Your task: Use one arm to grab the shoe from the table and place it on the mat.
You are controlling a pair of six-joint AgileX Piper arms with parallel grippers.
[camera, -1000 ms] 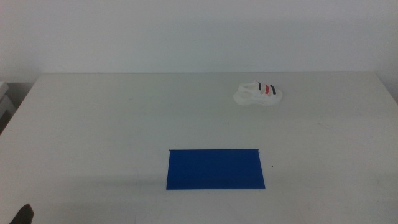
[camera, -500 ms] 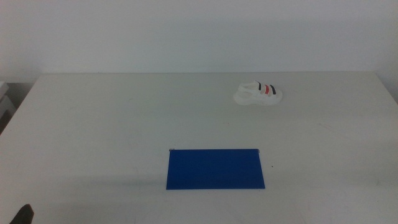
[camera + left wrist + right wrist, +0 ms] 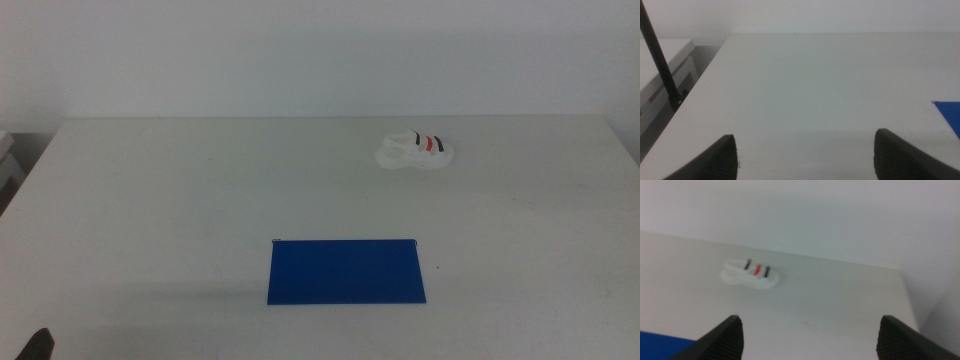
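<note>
Nothing has shifted over the last second: the shoe (image 3: 415, 151) sits far from the mat (image 3: 346, 271) on the desk (image 3: 160, 200). Both the left claw (image 3: 802, 155) and right claw (image 3: 810, 337) wait spread wide, so the grab hasn't begun.

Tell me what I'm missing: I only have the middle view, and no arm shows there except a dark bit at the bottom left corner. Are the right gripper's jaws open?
Observer: Yes. In the right wrist view the right gripper has its jaws wide apart, holding nothing.
Operator: Does it face the shoe?
Observer: Yes, the shoe lies ahead of it on the table, untouched.
Operator: And the left gripper?
Observer: The left gripper is open too, with only a corner of the mat in its sight.
</note>
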